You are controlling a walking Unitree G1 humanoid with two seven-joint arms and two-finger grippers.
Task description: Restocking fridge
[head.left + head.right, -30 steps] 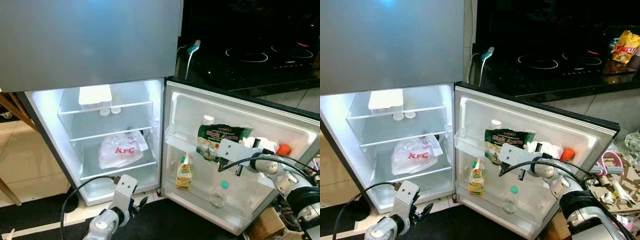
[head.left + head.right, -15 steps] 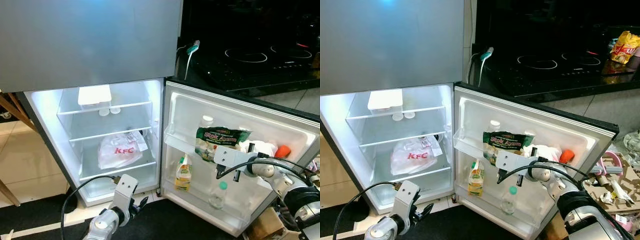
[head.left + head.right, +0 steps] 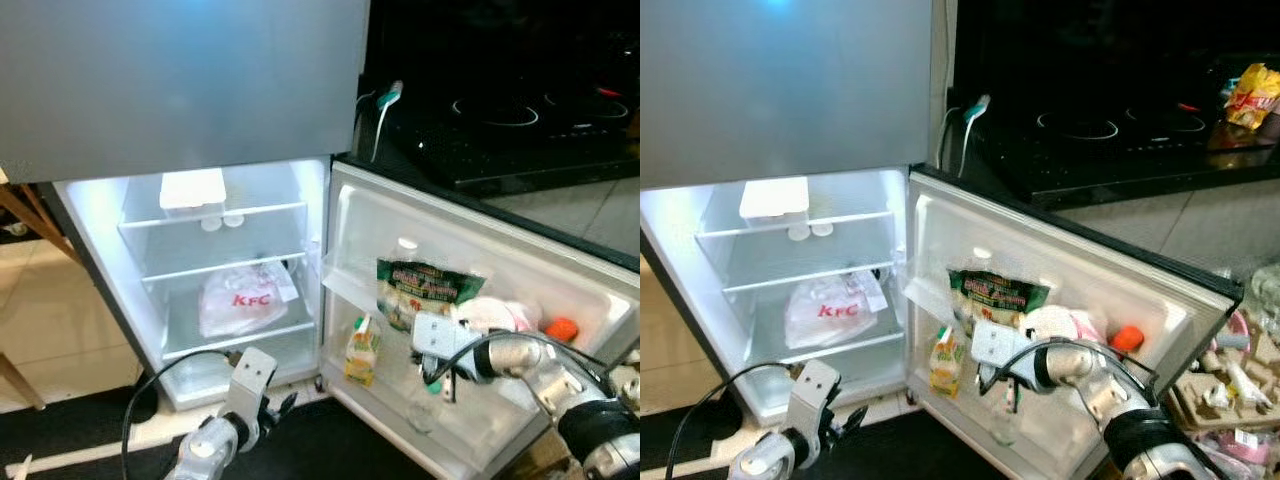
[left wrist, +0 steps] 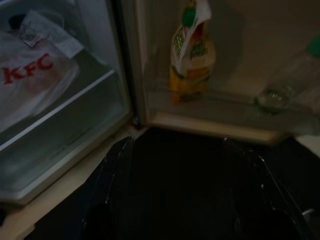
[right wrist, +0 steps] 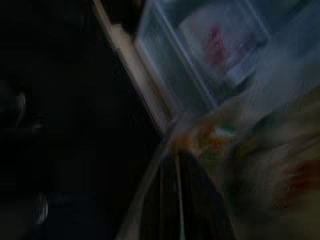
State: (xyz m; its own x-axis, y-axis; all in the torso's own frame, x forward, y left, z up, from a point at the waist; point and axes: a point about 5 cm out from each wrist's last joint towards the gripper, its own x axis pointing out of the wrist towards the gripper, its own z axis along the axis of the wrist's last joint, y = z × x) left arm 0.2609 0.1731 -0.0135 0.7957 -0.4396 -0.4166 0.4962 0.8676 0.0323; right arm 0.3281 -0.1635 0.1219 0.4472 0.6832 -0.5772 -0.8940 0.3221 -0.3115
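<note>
Here, a fridge point(image 3: 190, 90) stands with its lower door point(image 3: 470, 250) swung open. The right gripper point(image 3: 438, 372) hangs against the door's inner face, beside a green snack bag point(image 3: 420, 290) on the upper door shelf; whether its fingers are apart cannot be told. Near the door's hinge edge stands a small yellow carton point(image 3: 361, 352). A white KFC bag point(image 3: 240, 298) lies on the lowest shelf. The left gripper point(image 3: 275, 410), fingers spread wide and empty, hangs low before the fridge's bottom edge.
</note>
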